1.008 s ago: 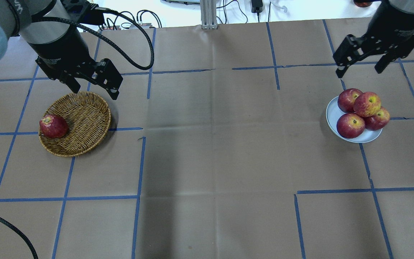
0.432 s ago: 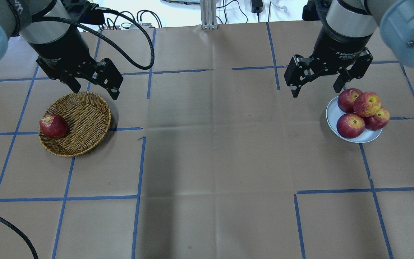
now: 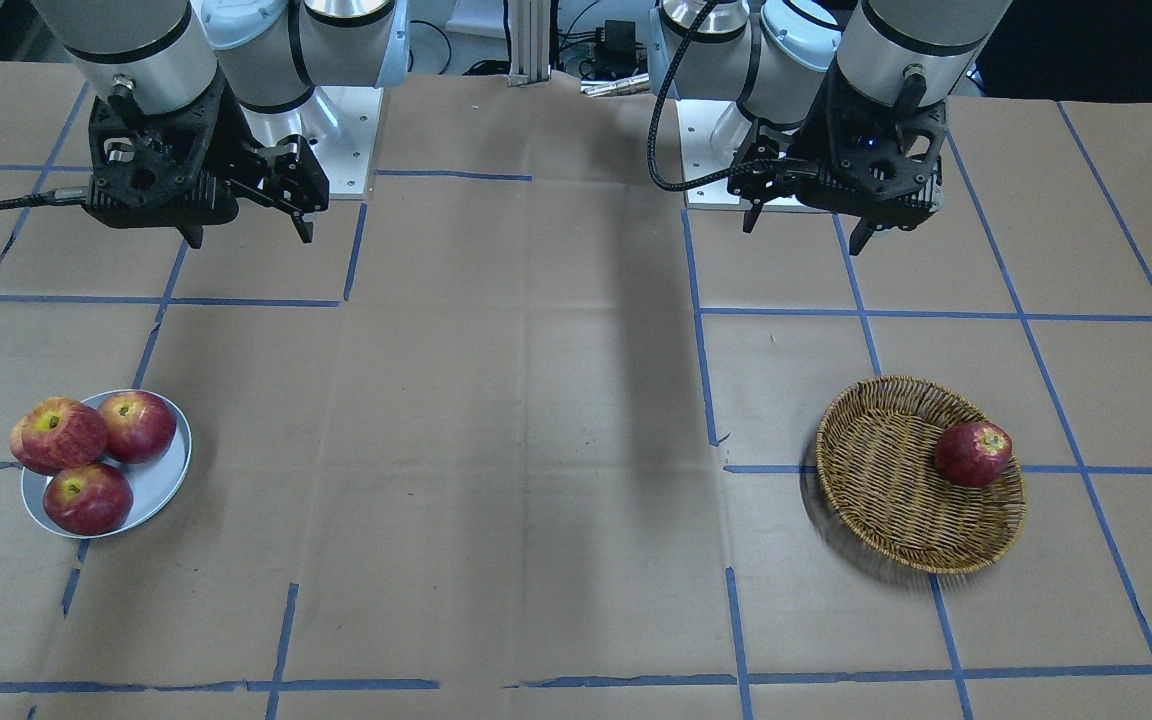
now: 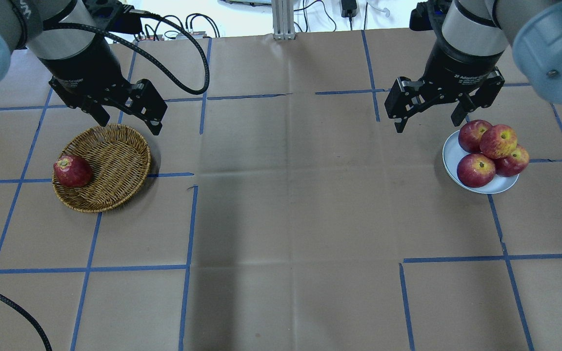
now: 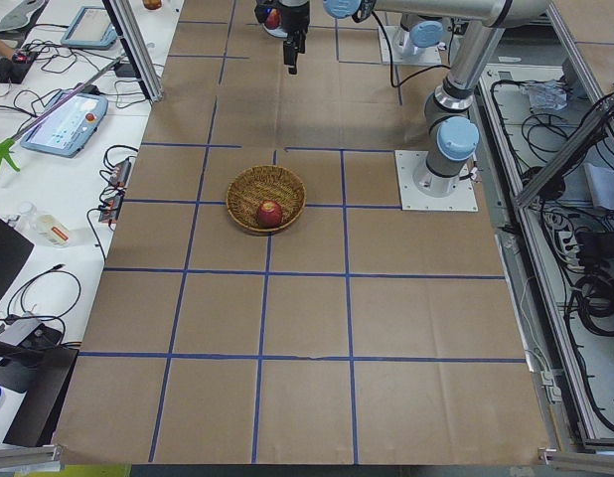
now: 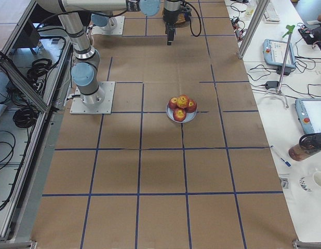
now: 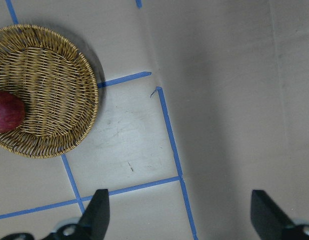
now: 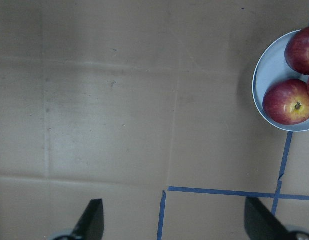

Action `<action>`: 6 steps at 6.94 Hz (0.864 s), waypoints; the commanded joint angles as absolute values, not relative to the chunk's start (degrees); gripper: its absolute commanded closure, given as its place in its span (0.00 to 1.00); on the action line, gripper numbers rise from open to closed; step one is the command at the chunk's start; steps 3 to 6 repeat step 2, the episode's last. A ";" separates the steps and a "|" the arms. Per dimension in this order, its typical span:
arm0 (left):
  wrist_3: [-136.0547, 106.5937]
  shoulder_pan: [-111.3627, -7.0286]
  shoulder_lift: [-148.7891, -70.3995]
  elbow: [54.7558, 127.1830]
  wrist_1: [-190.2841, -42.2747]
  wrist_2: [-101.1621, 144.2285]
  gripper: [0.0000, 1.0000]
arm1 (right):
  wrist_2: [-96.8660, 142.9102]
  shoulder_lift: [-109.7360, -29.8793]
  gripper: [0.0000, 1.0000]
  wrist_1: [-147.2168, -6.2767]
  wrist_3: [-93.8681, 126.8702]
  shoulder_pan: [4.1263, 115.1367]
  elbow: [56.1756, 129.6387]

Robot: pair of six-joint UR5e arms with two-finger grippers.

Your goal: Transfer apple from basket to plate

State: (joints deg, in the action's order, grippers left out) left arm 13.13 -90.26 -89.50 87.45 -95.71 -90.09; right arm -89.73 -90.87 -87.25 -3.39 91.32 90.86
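1. Woven brown wicker forms the round, shallow basket [image 4: 115, 161] on your robot's left side of the worktop [image 4: 286, 219], which is brown paper crossed by blue tape lines.
2. You'll find one dark red apple [image 4: 72, 171] lying against the basket's inner wall.
3. On the robot's right side sits the small round plate [image 4: 451, 157], smooth, pale grey-blue, with a raised rim.
4. The streaky orange-red apple [image 4: 498, 141] is on that plate, resting on top of three darker apples [image 4: 476, 170] that fill it.
5. Its yellow stem dimple faces upward, so its stem axis is roughly upright; being round, it shows no real long axis.
6. The left pincer [image 4: 129, 122] hangs near the basket's far rim, its fingers spread wide and holding nothing.
7. The right pincer [image 4: 427, 124] hangs near the plate, on the side toward the worktop's middle, fingers likewise spread wide and empty.
8. A black cable [image 4: 198, 53] loops off the left arm.
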 commanded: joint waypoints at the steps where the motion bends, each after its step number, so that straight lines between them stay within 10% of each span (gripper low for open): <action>1: 13.10 -90.26 -89.56 87.45 -95.71 -90.00 0.01 | -89.74 -90.88 0.00 -87.36 -3.34 91.32 90.88; 6: 13.10 -90.35 -89.56 87.45 -95.71 -90.09 0.01 | -89.74 -90.88 0.00 -87.28 -3.17 91.32 90.88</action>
